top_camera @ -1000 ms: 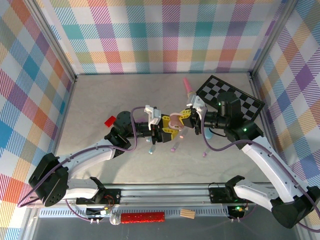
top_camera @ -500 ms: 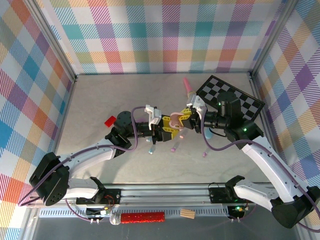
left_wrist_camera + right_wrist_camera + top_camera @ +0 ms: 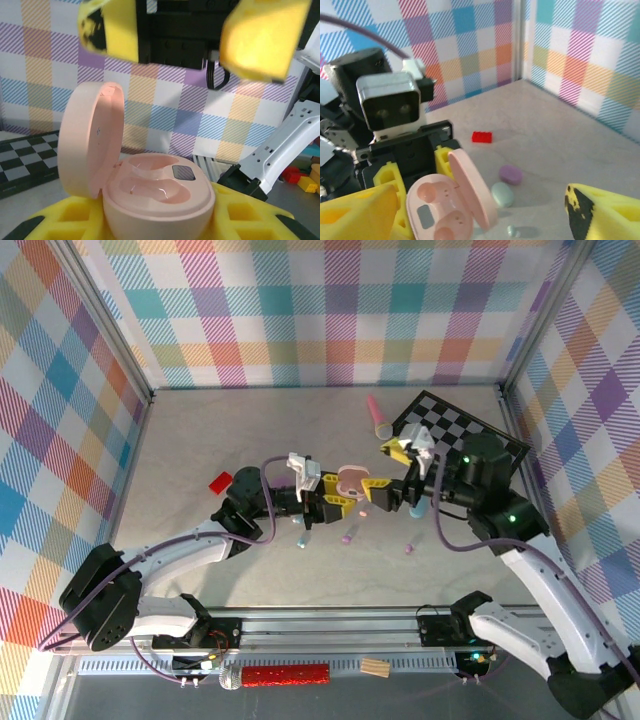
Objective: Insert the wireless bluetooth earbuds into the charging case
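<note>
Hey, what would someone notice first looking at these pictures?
The open pink charging case stands out, clamped in the left gripper over the table, both wells empty. The right gripper faces it, jaws spread wide. Tiny pastel earbuds lie scattered just below.

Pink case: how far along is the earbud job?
Done: the pink case is open, lid up. In hand: the left jaws grip it; the right jaws stand open beside it. To do: both wells look empty, and earbuds lie on the table.
</note>
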You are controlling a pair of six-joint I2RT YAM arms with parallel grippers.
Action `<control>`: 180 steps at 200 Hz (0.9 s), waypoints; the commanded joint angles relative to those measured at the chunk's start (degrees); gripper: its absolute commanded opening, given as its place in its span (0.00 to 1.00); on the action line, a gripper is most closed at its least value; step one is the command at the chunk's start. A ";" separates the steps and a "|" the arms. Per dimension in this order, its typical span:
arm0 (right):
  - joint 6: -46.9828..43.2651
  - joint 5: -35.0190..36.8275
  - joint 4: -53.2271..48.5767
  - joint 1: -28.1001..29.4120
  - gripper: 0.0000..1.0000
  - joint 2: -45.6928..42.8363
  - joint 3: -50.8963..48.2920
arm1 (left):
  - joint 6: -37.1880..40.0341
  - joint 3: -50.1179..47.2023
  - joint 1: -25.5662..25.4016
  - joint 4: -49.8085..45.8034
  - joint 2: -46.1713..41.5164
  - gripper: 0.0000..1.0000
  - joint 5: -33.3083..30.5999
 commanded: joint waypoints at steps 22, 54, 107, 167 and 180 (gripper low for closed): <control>17.05 -3.68 10.13 -11.36 0.88 -6.89 -7.97 | -0.36 -2.60 2.69 4.08 -3.32 0.37 -0.56; 27.48 0.92 11.37 -16.61 0.87 -7.77 -14.89 | -1.12 -3.62 4.14 5.72 -3.79 0.37 -0.19; 23.23 5.90 2.88 -16.00 0.86 4.21 -16.22 | -4.12 -6.31 7.75 11.22 -4.08 0.37 0.05; 15.46 18.89 -0.24 -7.28 0.86 13.15 -16.12 | -4.63 -8.20 14.70 12.16 -6.23 0.37 0.62; 13.93 24.03 -2.04 -3.78 0.86 15.20 -15.18 | -5.23 -8.28 16.08 12.92 -6.12 0.37 1.21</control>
